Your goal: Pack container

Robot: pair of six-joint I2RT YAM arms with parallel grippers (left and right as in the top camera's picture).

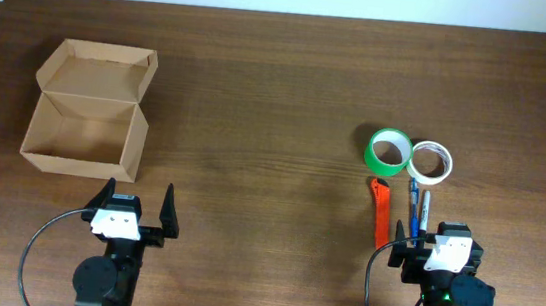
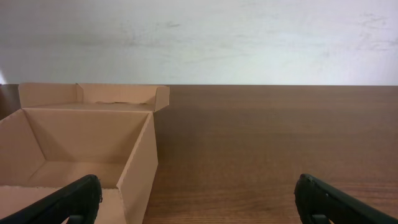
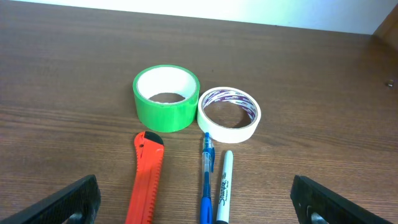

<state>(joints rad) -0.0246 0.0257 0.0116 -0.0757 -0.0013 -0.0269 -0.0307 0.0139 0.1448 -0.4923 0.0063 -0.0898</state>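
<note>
Nearest the robot, the left gripper (image 1: 137, 205) is hovering just in front of the box's near right corner, its two fingers (image 2: 74, 199) spreading wide apart and grasping nothing. Far over to the right of the box, the right gripper (image 1: 438, 239) is hanging at about the same depth, likewise released, with its fingers (image 3: 71, 202) gaping wide and nothing between them. The cardboard box (image 1: 79, 134), the container to be packed, is sitting on the left side of the brown wooden table (image 1: 279, 93), just beyond the left gripper; it is standing open, its bare floor showing, and its hinged lid (image 1: 100, 68) is leaning back from the far edge. Well to the right of the box, just ahead of the right gripper, three long things are lying side by side, all pointing away from the robot: an orange utility knife (image 3: 148, 177) closest to the box, then a blue pen (image 3: 206, 180), then a black marker (image 3: 224, 186) farthest from it. Beyond them, at about the same depth as the box, a green roll of tape (image 3: 163, 115) is lying flat on the table, and a white roll of tape (image 3: 229, 129) is lying touching it on the side away from the box.
</note>
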